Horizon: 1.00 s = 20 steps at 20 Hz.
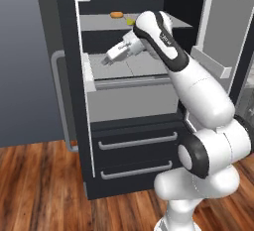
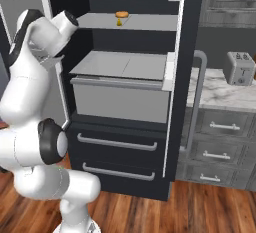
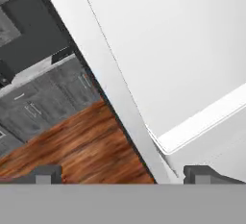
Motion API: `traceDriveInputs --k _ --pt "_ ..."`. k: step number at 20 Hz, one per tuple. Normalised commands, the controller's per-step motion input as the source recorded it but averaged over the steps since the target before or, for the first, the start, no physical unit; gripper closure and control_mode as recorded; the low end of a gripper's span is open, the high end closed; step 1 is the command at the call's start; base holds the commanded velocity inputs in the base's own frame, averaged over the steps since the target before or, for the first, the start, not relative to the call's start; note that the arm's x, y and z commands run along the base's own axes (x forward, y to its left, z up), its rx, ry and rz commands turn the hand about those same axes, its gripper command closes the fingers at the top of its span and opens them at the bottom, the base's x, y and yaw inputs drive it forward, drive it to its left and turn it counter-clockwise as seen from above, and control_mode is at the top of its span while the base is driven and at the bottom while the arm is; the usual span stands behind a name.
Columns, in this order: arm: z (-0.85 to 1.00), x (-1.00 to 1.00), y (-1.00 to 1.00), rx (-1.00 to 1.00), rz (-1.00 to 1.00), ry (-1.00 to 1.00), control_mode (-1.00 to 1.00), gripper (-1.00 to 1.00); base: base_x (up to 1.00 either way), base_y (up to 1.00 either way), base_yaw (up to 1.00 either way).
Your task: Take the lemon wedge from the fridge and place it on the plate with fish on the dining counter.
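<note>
Lemon wedge [image 1: 130, 21], left base view: tiny yellow piece on upper grey shelf [image 1: 99, 23] of open fridge [image 1: 134, 141], just right of flat orange item [image 1: 116, 14], partly behind arm's wrist.
End effector [image 1: 105, 60], left base view: in front of open fridge, below upper shelf, above lower grey bin lid [image 1: 129, 69]; pointing left and slightly down; well below and left of wedge, not touching it; nothing held.
Fridge front, left base view: two black drawers with grey handles [image 1: 138, 141] under bin; left door swung open, long grey handle [image 1: 58, 101] showing.

Lemon wedge [image 2: 119, 23], right base view: on upper shelf [image 2: 145, 22], directly in front of orange item [image 2: 121, 14], close to it; contact not determinable.
Arm, right base view: white links at left edge, wrist end at fridge opening.
Surroundings, right base view: toaster [image 2: 238, 68] on marble desk [image 2: 220, 92] right of fridge, grey cabinets beneath.

End effector [image 3: 125, 174], hand view: jaws spread fully, dark fingertips [image 3: 45, 174] far apart at bottom, gap between them empty.
Background, hand view: white fridge interior wall [image 3: 168, 50], white ledge [image 3: 202, 122], wooden floor [image 3: 81, 146], grey cabinets [image 3: 43, 98] beyond.
</note>
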Motion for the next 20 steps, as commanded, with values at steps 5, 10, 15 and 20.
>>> traceDriveInputs --k 5,10,15,20 --pt "0.06 -1.00 -1.00 -0.26 0.00 -0.43 -1.00 -1.00 0.00 0.00 0.00" --pt "-0.06 -1.00 -0.87 -0.33 -0.18 -0.16 -1.00 -1.00 0.00 0.00 0.00" --pt "-0.25 -0.92 -0.27 -0.24 -0.58 0.01 -1.00 -1.00 0.00 0.00 0.00" --pt "0.11 -0.20 -0.08 0.12 -0.82 0.11 -1.00 -1.00 0.00 0.00 0.00"
